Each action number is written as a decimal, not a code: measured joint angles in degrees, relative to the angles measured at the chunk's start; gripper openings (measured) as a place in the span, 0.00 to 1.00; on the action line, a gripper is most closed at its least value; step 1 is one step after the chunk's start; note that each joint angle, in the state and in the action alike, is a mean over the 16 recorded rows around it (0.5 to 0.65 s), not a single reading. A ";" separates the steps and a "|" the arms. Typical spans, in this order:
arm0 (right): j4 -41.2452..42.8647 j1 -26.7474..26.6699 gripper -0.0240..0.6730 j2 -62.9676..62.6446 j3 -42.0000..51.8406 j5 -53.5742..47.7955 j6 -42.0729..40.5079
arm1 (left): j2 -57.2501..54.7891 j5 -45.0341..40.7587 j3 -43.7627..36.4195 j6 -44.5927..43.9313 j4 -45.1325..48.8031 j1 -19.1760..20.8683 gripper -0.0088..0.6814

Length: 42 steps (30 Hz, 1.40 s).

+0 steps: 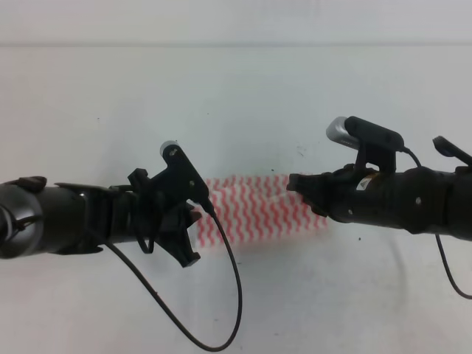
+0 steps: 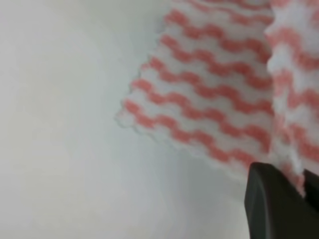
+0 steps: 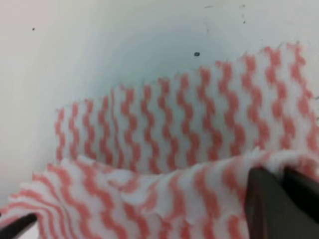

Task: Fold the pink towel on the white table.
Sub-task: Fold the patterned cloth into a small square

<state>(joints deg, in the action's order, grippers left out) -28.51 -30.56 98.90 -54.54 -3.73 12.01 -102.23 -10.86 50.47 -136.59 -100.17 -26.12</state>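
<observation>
Nearest the overhead camera, the left arm's fingers meet the left end of the pink towel; the left wrist view shows a raised fold of cloth pinched between them. Mid-tabletop, the towel lies as a striped band between both arms. At its right end, the right arm's fingers are clamped on a lifted edge, seen in the right wrist view.
</observation>
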 joint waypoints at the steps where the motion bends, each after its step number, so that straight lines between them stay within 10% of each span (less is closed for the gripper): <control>1: 0.06 0.01 0.03 0.03 -0.11 0.10 0.00 | -0.10 0.09 0.15 -0.02 0.01 0.00 0.01; 42: 1.38 0.65 0.03 2.49 -2.87 2.04 -0.03 | -1.42 1.87 3.13 0.30 -0.07 0.04 0.01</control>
<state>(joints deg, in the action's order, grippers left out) -27.13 -29.91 101.39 -57.41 -1.69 11.98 -103.65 -8.99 53.60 -136.29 -100.24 -26.08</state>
